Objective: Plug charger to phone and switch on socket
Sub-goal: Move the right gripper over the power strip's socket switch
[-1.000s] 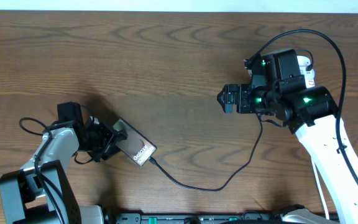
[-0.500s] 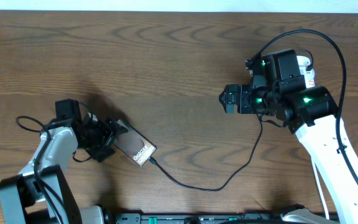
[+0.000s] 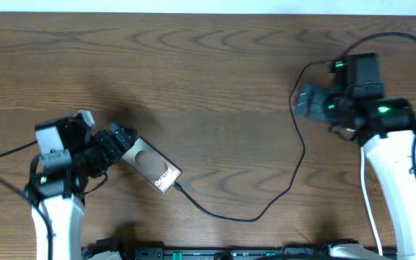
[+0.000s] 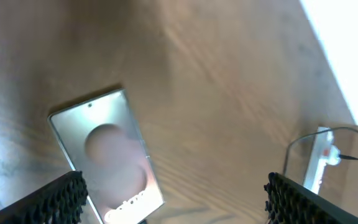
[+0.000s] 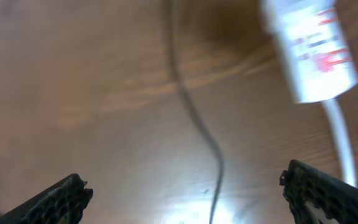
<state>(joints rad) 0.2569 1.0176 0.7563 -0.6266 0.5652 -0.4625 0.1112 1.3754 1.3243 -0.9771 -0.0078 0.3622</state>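
Left end effector (image 4: pixel 179 196) has backed off the phone (image 3: pixel 150 165), jaws apart. Right end effector (image 5: pixel 185 199) has shifted rightward, jaws wide apart. Charger (image 3: pixel 266 209) tip meets the phone's edge.

Phone: a flat silvery slab (image 3: pixel 150 165) is lying face-up on the worktop (image 3: pixel 193 79), left of centre and turned diagonally, its long axis running from upper left to lower right.
Phone markings: white "Galaxy" print is showing near the lower right end, and a darker brownish oval patch is sitting mid-face.
Charger: a thin black cable (image 3: pixel 251 219) is meeting the phone's lower right short edge with its tip, sagging toward the near edge, then climbing up the right side.
Socket: a narrow white strip (image 5: pixel 309 53) with red markings is lying toward the right side; it is blurring in the right wrist view, so the switch position is not readable.
Socket cord: a thick white cord (image 5: pixel 340 134) is trailing from the strip's end.
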